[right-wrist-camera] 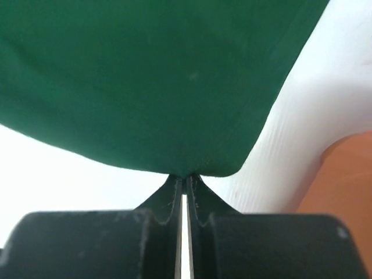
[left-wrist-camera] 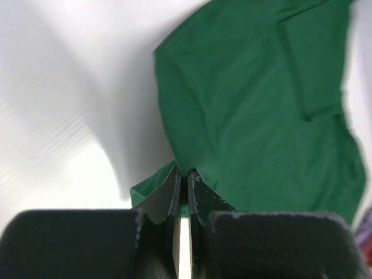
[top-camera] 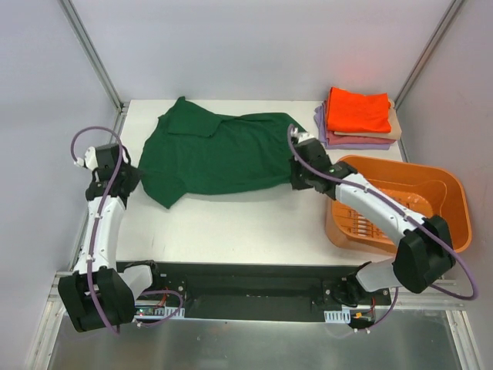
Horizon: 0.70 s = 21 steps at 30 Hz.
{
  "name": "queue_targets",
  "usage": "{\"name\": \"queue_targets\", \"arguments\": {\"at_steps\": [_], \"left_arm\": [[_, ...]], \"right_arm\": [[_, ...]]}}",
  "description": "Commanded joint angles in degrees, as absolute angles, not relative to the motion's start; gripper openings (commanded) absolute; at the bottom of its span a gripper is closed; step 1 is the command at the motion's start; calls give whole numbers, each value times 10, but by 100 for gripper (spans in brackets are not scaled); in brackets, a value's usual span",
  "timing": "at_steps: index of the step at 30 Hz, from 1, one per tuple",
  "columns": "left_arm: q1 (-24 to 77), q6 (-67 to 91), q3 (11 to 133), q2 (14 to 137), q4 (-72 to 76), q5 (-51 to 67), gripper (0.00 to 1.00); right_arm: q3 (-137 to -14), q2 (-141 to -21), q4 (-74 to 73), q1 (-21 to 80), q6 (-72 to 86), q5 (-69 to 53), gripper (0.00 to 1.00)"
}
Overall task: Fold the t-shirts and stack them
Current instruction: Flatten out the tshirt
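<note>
Noted large dark green short-sleeved cloth shirt (top-camera: 216, 154) lying lengthwise left-to-right between left tool (left-wrist-camera: 183, 181) and right tool (right-wrist-camera: 185, 178), each pinched shut on its nearer edge.

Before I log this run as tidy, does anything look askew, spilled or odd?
Nothing spilled or damaged. The dark green shirt lies unfolded, rumpled and slanted across the table, a flap folded over near the far edge. The left tool and right tool each pinch an edge of it. The folded stack sits slightly uneven.
</note>
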<state>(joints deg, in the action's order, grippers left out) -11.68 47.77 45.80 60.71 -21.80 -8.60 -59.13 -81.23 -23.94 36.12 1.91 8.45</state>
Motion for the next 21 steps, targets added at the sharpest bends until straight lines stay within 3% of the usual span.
{"name": "queue_targets", "arguments": {"at_steps": [1, 16, 21], "left_arm": [[-119, 480, 568, 599, -191, -25, 0], [-119, 384, 942, 613, -190, -54, 0], [-119, 330, 1038, 609, -191, -52, 0]], "right_arm": [[-680, -773, -223, 323, 4, 107, 1], [-1045, -742, -294, 291, -162, 133, 1], [-1101, -709, -308, 292, -190, 45, 1]]}}
